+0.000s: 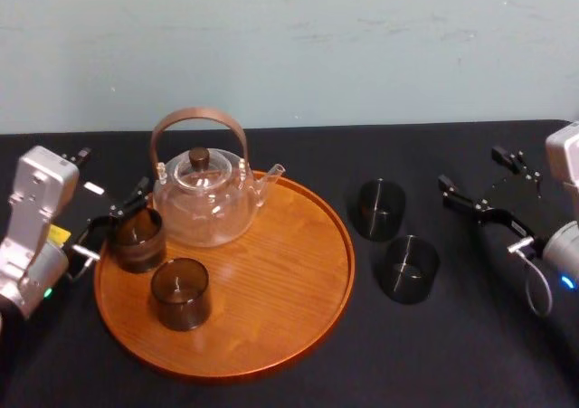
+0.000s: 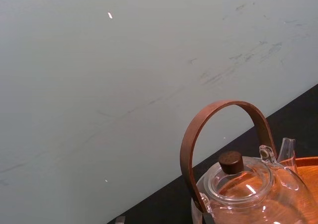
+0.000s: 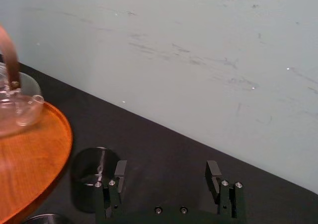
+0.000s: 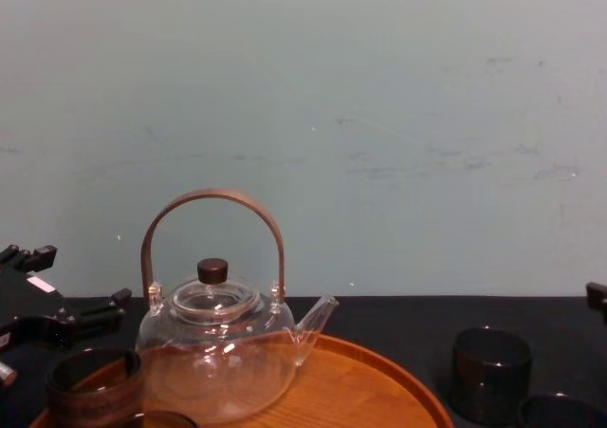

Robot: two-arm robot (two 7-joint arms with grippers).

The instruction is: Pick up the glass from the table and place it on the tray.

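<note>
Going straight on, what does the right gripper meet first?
Probably nothing: the right gripper points past the dark glass beside it, over bare tablecloth toward the wall, though depth is unclear.

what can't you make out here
- Chest view: near table glass and front glass on the tray, cut by the bottom edge.
- Left wrist view: teapot base, same edge.
- Right wrist view: far table glass, partly behind the open right gripper.
- Head view: rim glass, partly behind the left gripper.

Orange-brown tray point(image 1: 280, 281); smoky dark glasses point(image 1: 408, 268)
</note>
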